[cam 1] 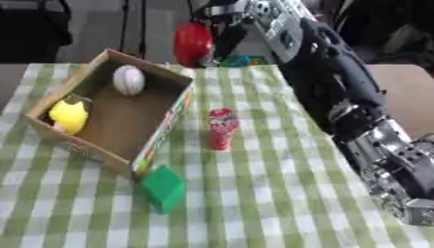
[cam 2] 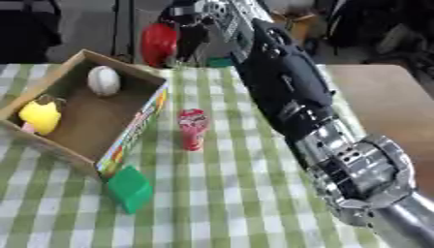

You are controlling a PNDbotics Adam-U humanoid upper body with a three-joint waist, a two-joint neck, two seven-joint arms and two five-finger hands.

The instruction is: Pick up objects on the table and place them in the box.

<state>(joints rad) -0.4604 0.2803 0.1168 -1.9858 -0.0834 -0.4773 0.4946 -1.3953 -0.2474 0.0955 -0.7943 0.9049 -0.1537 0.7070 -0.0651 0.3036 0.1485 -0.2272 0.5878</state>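
Observation:
My right arm reaches from the lower right to the far edge of the table. There my right hand (cam 2: 192,25) has its fingers curled on a round red object (cam 2: 158,43), held just beyond the far right corner of the cardboard box (cam 1: 166,127). Inside the box lie a white ball (cam 1: 129,79) and a yellow object (cam 1: 69,116). A small red can (cam 1: 222,128) stands upright on the cloth to the right of the box. A green block (cam 1: 164,188) lies at the box's near corner. My left hand shows in neither view.
A green-and-white checked cloth (cam 1: 254,203) covers the table. A small teal thing (cam 1: 238,60) lies at the far edge under my arm. Bare brown table top (cam 2: 381,97) shows to the right. My forearm (cam 2: 356,164) spans the right side.

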